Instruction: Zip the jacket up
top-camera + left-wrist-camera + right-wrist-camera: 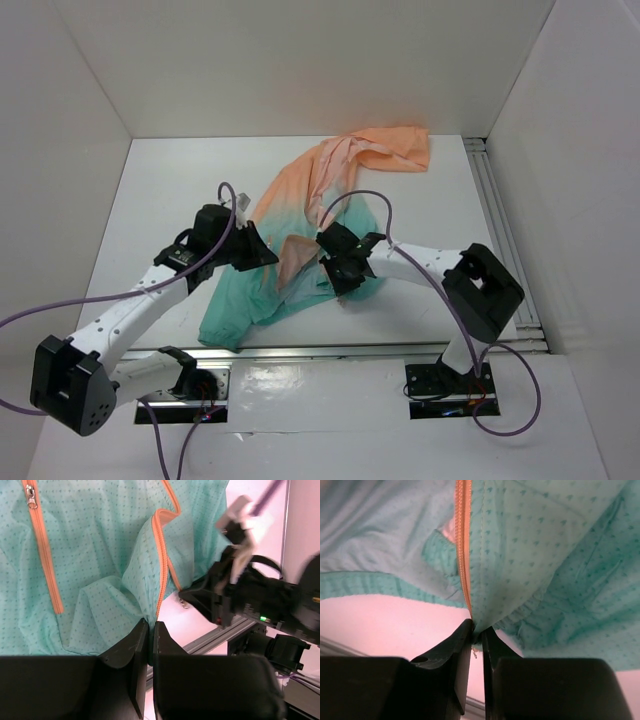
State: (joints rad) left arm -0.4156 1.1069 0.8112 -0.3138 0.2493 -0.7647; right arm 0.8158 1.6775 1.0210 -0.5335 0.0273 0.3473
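Note:
The jacket (300, 215) lies crumpled mid-table, peach-orange at the far end (385, 145), teal near the front. My left gripper (268, 255) is shut on the teal hem at the foot of one orange front zipper edge (159, 565). The orange pocket zip (44, 555) shows at that view's left. My right gripper (340, 275) is shut on the other hem corner, at the bottom of the other orange zipper edge (464, 555); a small metal zipper pull hangs between its fingers (465, 645). The two zipper halves are apart. The right gripper also shows in the left wrist view (210, 597).
White enclosure walls surround the table. A metal rail (505, 240) runs along the right side and another (380, 350) along the front edge. Purple cables (370, 200) loop over both arms. The white table surface (170, 200) shows left of the jacket.

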